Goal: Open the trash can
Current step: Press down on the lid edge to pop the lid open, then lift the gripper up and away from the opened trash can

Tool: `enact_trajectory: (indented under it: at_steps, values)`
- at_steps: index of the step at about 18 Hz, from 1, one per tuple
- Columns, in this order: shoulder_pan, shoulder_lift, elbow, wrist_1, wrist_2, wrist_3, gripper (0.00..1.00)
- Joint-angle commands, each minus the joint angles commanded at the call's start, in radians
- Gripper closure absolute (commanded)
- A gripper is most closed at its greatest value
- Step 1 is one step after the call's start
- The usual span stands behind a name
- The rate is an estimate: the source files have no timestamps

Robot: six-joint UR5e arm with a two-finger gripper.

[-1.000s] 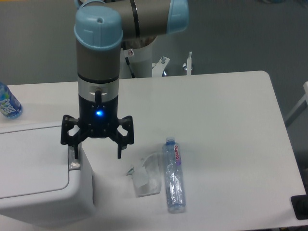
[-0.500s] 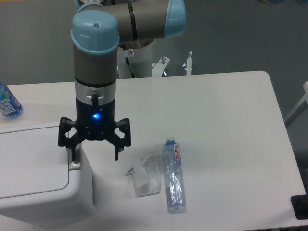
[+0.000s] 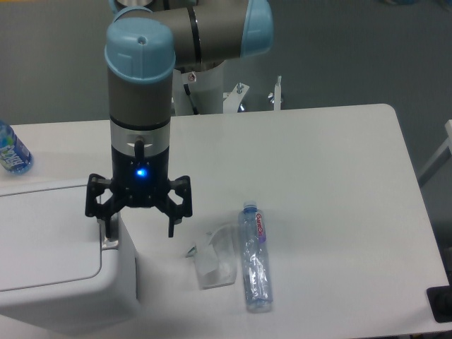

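The trash can (image 3: 56, 275) is a large white bin with a flat inset lid at the table's front left; its lid lies flat and shut. My gripper (image 3: 138, 229) points down at a slant with its jaws spread wide. Its left finger (image 3: 107, 227) stands on the can's right rim, over the small grey latch, which it mostly hides. Its right finger (image 3: 171, 219) hangs in the air beside the can's right wall. Nothing is held.
A clear plastic bottle with a blue cap (image 3: 256, 256) lies on the white table (image 3: 318, 162) to the right of the can. A crumpled clear wrapper (image 3: 214, 260) lies next to it. A blue bottle (image 3: 12, 150) stands at the far left edge.
The gripper has shifted slightly left and down onto the can's right rim over the last second, then held still. The lid has not moved.
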Motion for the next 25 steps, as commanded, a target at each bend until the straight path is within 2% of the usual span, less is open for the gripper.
enact_trajectory:
  at_steps: [20, 25]
  values:
    - [0.000, -0.002, 0.000, 0.000, -0.002, 0.002, 0.00]
    - [0.006, 0.009, 0.024, 0.000, -0.030, 0.002, 0.00]
